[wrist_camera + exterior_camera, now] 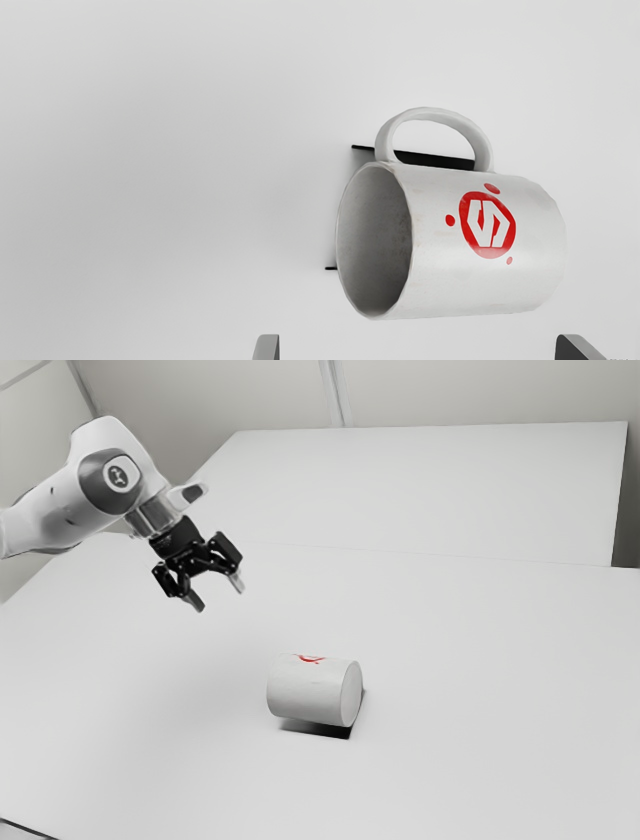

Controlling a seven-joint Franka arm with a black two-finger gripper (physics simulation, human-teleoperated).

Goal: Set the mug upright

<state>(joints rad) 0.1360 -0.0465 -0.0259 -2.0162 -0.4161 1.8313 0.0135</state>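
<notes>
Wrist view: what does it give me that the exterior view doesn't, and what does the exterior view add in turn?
Wrist view: the mug's handle, its open mouth and the full face of its red print.

Exterior view: the arm, the mug's base, facing the exterior view's right, and the wall.

Both: the mug on its side on the table, some of the red print, and the open fingers of the hand, clear of the mug.
</notes>
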